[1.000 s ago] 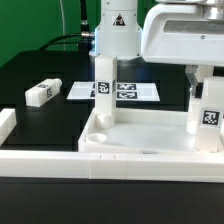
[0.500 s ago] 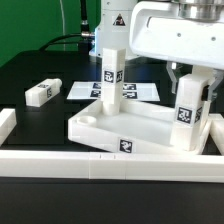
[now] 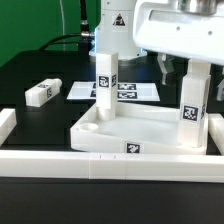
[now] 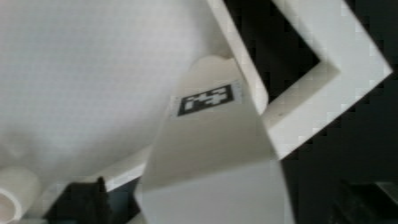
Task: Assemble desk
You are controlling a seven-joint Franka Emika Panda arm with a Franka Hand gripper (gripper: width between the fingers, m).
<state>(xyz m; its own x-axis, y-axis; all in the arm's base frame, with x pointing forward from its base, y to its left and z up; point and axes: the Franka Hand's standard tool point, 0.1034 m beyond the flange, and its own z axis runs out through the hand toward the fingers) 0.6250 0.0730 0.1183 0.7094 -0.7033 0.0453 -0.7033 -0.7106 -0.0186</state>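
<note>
The white desk tabletop (image 3: 140, 128) lies rim-up against the long border wall (image 3: 60, 163). Three white tagged legs stand upright in it: one at the back left corner (image 3: 104, 85) and two at the right, one behind the other. My gripper (image 3: 192, 74) comes down from above and is open around the top of the front right leg. In the wrist view this leg (image 4: 214, 150) runs from between my jaws down to the tabletop (image 4: 89, 70). A fourth leg (image 3: 42, 92) lies loose on the table at the exterior view's left.
The marker board (image 3: 142, 91) lies flat behind the tabletop. The robot's white base (image 3: 116, 30) stands at the back. The border wall turns up at the left end (image 3: 6, 122). Black table surface surrounds everything.
The tabletop swung about on the table, one corner toward the camera, then part of the way back. My gripper stayed on the front right leg and moved with it, then opened.
</note>
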